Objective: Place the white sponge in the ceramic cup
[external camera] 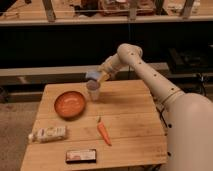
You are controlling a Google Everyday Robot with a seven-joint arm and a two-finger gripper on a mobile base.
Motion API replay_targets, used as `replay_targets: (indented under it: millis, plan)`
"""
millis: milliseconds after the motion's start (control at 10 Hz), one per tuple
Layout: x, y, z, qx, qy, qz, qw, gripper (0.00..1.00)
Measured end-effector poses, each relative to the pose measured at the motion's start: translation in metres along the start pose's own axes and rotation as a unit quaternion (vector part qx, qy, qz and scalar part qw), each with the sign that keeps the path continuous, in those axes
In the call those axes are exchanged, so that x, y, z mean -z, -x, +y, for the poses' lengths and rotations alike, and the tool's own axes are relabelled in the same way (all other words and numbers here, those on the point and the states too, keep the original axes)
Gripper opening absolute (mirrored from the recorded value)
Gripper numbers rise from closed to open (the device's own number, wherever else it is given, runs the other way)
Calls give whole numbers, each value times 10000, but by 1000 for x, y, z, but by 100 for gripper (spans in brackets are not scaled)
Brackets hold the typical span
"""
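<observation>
The ceramic cup stands upright on the wooden table, just right of the orange bowl. Directly above its rim hangs the white sponge, a pale bluish block. My gripper reaches in from the right at the end of the white arm and is shut on the sponge. The sponge sits a little above the cup's mouth, and I cannot tell whether it touches the rim.
An orange-red bowl sits at the table's left. A carrot lies near the middle front. A whitish printed bottle lies at the left front, a dark flat packet at the front edge.
</observation>
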Motion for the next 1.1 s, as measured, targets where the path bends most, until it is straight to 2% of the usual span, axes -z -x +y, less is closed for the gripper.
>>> replay_targets:
  millis: [200, 300, 500, 600, 1100]
  plan:
    - [-2, 1, -1, 22, 18, -4, 10000, 1]
    - [-3, 3, 0, 33, 27, -9, 10000, 6]
    - [-4, 1, -1, 36, 28, -9, 10000, 23]
    - [-3, -1, -2, 33, 28, -3, 10000, 27]
    - [-7, 0, -3, 64, 53, -9, 10000, 27]
